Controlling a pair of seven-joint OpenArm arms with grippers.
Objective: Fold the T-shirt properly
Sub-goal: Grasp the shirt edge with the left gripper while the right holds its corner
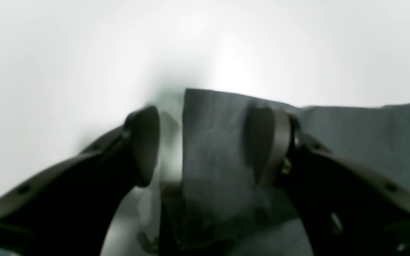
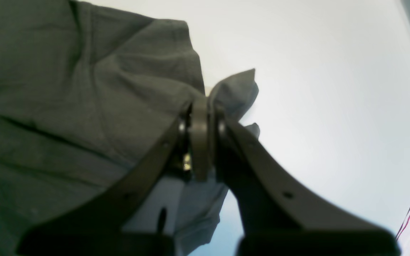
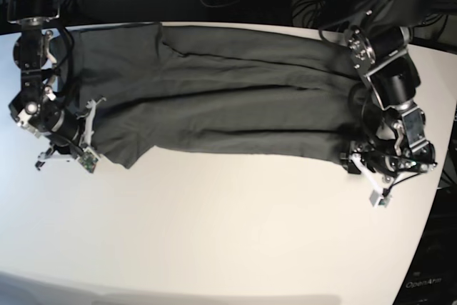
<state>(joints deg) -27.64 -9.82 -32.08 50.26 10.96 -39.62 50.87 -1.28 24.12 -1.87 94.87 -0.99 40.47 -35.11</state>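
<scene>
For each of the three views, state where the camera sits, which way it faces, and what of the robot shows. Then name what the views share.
Left wrist: sits on the left arm, looks along the left gripper, whose jaws stand apart around a flap of the T-shirt.
Right wrist: sits on the right arm, looks along the right gripper, whose jaws pinch the shirt's edge.
Base: high up, looks down on the white table; both arms show at the shirt's ends.
Shared: all three show the T-shirt and the table.
</scene>
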